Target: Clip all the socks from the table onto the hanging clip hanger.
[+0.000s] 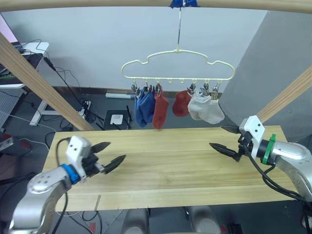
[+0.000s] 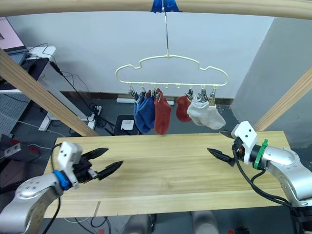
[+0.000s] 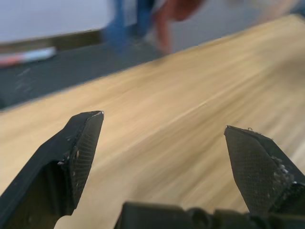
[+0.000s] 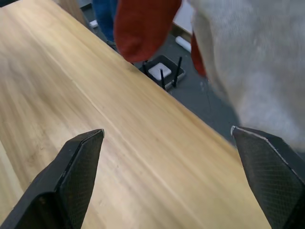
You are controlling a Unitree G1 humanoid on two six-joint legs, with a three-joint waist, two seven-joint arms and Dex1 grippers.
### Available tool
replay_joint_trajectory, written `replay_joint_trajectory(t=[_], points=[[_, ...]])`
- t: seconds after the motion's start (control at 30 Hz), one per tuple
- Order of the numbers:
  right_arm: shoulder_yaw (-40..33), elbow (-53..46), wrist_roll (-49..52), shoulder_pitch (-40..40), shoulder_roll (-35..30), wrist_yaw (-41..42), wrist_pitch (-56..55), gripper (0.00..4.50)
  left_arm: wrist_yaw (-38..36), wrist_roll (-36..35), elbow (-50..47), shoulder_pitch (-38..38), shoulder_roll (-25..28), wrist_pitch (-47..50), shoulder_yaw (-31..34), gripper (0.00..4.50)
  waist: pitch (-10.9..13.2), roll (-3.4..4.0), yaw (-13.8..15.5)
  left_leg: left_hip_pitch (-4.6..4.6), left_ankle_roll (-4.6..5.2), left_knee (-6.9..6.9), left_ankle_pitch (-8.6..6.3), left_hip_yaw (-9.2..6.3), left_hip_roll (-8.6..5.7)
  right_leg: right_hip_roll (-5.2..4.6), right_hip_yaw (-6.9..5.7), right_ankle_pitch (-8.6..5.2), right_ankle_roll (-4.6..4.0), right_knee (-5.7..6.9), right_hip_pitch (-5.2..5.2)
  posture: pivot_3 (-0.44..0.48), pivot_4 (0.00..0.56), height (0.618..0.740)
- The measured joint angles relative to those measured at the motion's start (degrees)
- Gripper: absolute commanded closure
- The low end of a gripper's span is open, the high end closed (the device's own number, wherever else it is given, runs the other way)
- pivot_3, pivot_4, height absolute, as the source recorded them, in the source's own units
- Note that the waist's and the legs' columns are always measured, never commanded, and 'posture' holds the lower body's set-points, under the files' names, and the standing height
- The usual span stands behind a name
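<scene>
The pale yellow clip hanger (image 1: 178, 66) hangs by its long hook from the top pole, above the far edge of the table (image 1: 170, 170). Several socks dangle from its clips: blue socks (image 1: 144, 108), a rust red sock (image 1: 160, 111), a second red sock (image 1: 181, 103) and light grey socks (image 1: 206, 109). My left gripper (image 1: 117, 150) hovers open over the table's left part, holding nothing. At the right, my right gripper (image 1: 217, 136) is open and empty, just below the grey socks (image 4: 257, 62). The left wrist view looks along the open left gripper (image 3: 163, 121) over bare planks.
Slanted wooden frame poles cross at the left (image 1: 44, 87) and at the right (image 1: 287, 95), with a top pole (image 1: 97, 2) overhead. Behind the table, cables and a small white device (image 1: 117, 118) lie on the dark floor.
</scene>
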Motion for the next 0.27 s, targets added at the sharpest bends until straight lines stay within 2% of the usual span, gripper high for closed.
replay_joint_trajectory(t=[0.13, 0.27], points=[[0.94, 1.99, -3.48, 1.2, -0.15, 4.2, -4.36, 0.0, 1.29, 3.38, -1.62, 6.92, 1.61, -1.38, 2.28, 0.01, 0.0, -0.01, 1.67, -0.01, 0.0, 0.0, 0.0, 0.0, -0.02, -0.02, -0.01, 0.0, -0.02, -0.03, 0.02, 0.045, 0.256, 0.74], [1.8, 3.19, -5.3, 2.94, -0.22, 6.28, -5.03, 0.0, 1.2, 4.12, -1.68, 8.03, 1.81, -2.41, 2.22, 0.01, -0.01, -0.01, 2.89, -0.02, -0.02, 0.01, 0.01, -0.01, -0.02, -0.03, -0.04, 0.0, -0.02, -0.04, 0.04, 0.038, 0.25, 0.74]])
